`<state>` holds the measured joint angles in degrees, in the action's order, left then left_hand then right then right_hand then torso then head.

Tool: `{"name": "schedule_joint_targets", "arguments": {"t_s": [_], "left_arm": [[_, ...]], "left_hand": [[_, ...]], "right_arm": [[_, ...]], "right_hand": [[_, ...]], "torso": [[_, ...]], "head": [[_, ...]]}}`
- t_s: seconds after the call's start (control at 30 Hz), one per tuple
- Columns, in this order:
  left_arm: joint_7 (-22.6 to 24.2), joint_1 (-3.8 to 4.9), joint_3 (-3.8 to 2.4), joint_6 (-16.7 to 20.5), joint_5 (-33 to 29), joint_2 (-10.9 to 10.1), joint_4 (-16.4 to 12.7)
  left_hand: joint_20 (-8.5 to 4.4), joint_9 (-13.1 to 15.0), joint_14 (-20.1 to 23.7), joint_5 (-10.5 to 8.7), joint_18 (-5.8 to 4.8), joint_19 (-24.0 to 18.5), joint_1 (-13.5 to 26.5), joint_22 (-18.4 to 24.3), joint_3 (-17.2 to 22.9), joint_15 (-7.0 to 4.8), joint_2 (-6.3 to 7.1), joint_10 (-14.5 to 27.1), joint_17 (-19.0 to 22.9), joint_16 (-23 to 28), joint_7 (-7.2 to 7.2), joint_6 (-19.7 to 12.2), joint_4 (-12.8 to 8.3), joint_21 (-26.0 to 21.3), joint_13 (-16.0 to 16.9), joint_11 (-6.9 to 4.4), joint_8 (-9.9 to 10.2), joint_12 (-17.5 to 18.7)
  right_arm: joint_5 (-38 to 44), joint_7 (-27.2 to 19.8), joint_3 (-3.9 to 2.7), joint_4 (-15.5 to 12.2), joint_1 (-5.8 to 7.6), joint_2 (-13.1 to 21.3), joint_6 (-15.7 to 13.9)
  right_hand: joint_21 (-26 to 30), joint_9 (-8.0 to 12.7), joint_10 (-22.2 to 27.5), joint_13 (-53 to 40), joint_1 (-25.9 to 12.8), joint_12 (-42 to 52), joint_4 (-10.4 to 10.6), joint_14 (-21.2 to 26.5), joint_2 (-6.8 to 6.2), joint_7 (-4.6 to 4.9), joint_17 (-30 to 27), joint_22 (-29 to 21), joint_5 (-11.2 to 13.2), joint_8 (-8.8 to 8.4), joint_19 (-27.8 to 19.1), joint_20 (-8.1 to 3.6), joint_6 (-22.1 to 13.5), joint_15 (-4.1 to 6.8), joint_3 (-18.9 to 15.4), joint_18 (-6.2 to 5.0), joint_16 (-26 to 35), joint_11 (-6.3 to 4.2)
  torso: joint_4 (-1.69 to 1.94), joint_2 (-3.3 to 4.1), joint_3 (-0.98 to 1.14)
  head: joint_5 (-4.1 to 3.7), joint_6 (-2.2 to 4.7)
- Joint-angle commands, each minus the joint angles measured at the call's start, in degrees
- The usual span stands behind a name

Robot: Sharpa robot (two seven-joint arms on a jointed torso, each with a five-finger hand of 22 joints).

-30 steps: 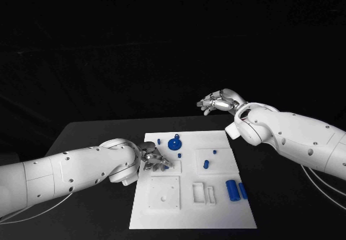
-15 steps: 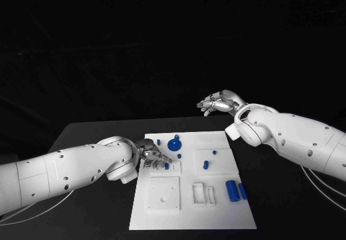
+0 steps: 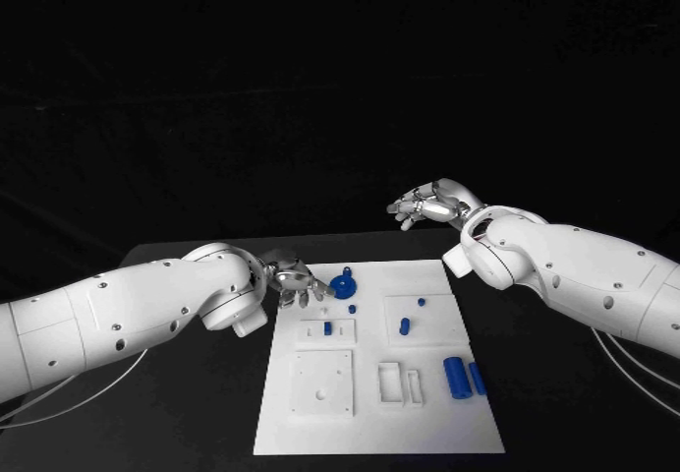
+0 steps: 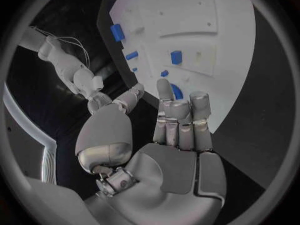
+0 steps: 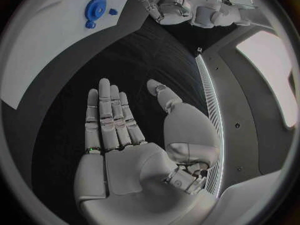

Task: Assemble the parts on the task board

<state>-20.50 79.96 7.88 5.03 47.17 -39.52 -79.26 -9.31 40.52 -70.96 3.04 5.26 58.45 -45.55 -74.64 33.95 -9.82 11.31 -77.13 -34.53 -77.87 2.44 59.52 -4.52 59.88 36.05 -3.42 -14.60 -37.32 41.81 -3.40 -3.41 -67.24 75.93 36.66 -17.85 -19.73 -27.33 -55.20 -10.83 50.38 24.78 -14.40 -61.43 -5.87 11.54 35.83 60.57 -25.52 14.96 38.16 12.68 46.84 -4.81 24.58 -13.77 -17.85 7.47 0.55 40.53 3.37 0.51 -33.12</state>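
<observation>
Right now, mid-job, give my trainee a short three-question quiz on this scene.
1. True or false: the left robot hand holds a blue part.
2. The right robot hand is: A) pressing on the white rectangular task board; B) raised beyond the board's far edge, holding nothing; C) holding a blue part.
3. Fill in: the round blue disc-shaped part sits near the board's ____ edge.

Key: 1 false; 2 B; 3 far.

I see a dim, black room; light from above makes the task board (image 3: 380,393) bright against the dark counter (image 3: 185,413). My wrist views bend straight edges within dark circular frames.
</observation>
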Motion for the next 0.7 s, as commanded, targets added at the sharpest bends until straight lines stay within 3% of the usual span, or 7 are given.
{"name": "schedule_joint_targets", "arguments": {"t_s": [0.03,0.2,0.27,0.37,0.53,0.7], "left_arm": [[0.1,0.83,-0.06,-2.3,-0.6,1.2,3.0],[0.5,1.62,-0.21,-3.3,-1.7,3.4,8.6],[0.6,2.16,-0.22,-3.9,-2.7,4.5,11.2],[0.7,2.51,-0.24,-4.7,-2.1,5.9,14.1],[1.1,2.61,-0.27,-5.4,0.0,8.9,19.7],[1.6,2.59,-0.28,-5.4,6.1,11.1,22.9]], "left_hand": [[-5.57,-0.1,0.0,-0.15,-0.31,-0.1,-0.5,0.1,-0.2,0.53,0.03,-0.1,0.0,-0.1,1.08,-1.5,0.3,-0.2,-0.1,0.41,0.2,0.3],[-5.42,-0.1,-0.2,-0.15,-0.23,0.0,-0.3,0.2,-0.3,0.64,0.03,-0.4,0.0,-0.2,1.19,-1.9,1.0,-0.2,-0.2,0.52,0.1,0.5],[-5.26,-0.2,-0.1,-0.14,-0.30,0.0,1.1,0.2,-1.1,0.76,1.22,-0.3,0.0,-0.2,1.30,-2.1,1.8,-0.2,-0.3,0.64,0.1,0.6],[-5.23,-0.2,-0.1,-0.13,-0.20,-0.1,1.6,0.2,-1.7,0.79,1.60,-0.3,0.0,-0.2,1.34,-2.4,2.1,-0.3,-0.3,0.66,0.1,0.7],[-5.22,-0.2,0.0,-0.12,-0.08,-0.2,1.7,0.2,-2.0,0.81,1.56,-0.2,0.0,-0.2,1.36,-2.6,2.3,-0.3,-0.3,0.68,0.0,0.8],[-5.19,-0.2,0.1,-0.11,0.00,-0.3,1.6,0.2,-2.1,0.83,1.23,-0.1,0.0,-0.2,1.39,-2.8,2.4,-0.3,-0.2,0.71,0.0,0.8]], "right_arm": [[-0.1,-0.3,-0.05,0.1,-0.01,-0.1,0.2],[-0.1,-0.3,-0.05,0.1,-0.01,-0.2,0.2],[-0.1,-0.3,-0.05,0.1,-0.01,-0.3,0.2],[-0.1,-0.3,-0.05,0.1,-0.01,-0.4,0.2],[-0.1,-0.3,-0.05,0.1,0.00,-0.5,0.2],[-0.1,-0.4,-0.05,0.0,0.00,-0.5,0.1]], "right_hand": [[0.2,0.1,0.1,0.1,-0.5,-0.3,0.0,0.2,0.05,-0.05,-0.1,-0.1,0.3,0.16,-0.2,0.15,-0.4,-0.41,-0.3,-0.20,0.4,0.38],[0.2,0.1,0.1,0.2,-0.5,-0.3,0.0,0.2,0.04,-0.03,-0.1,-0.1,0.3,0.14,-0.2,0.17,-0.5,-0.42,-0.3,-0.21,0.4,0.39],[0.2,0.1,0.1,0.2,-0.5,-0.3,0.0,0.2,0.03,-0.02,-0.1,-0.1,0.3,0.13,-0.2,0.17,-0.5,-0.42,-0.3,-0.21,0.4,0.39],[0.2,0.1,0.1,0.2,-0.5,-0.3,0.0,0.2,0.03,-0.01,-0.1,-0.1,0.3,0.11,-0.2,0.18,-0.5,-0.42,-0.3,-0.22,0.4,0.39],[0.2,0.2,0.1,0.2,-0.5,-0.3,0.0,0.2,0.03,0.01,-0.1,-0.1,0.2,0.10,-0.2,0.19,-0.5,-0.43,-0.3,-0.23,0.4,0.40],[0.2,0.2,0.1,0.3,-0.5,-0.3,0.0,0.2,0.03,0.03,-0.1,-0.1,0.2,0.08,-0.3,0.20,-0.6,-0.44,-0.3,-0.23,0.5,0.41]], "torso": [[-0.03,0.02,0.02],[-0.10,0.12,0.02],[-0.17,0.17,0.02],[-0.20,0.20,0.05],[-0.11,0.15,0.01],[-0.05,0.23,-0.05]], "head": [[0.27,0.23],[0.52,0.64],[0.58,0.75],[0.69,0.78],[0.62,0.73],[0.67,0.57]]}}
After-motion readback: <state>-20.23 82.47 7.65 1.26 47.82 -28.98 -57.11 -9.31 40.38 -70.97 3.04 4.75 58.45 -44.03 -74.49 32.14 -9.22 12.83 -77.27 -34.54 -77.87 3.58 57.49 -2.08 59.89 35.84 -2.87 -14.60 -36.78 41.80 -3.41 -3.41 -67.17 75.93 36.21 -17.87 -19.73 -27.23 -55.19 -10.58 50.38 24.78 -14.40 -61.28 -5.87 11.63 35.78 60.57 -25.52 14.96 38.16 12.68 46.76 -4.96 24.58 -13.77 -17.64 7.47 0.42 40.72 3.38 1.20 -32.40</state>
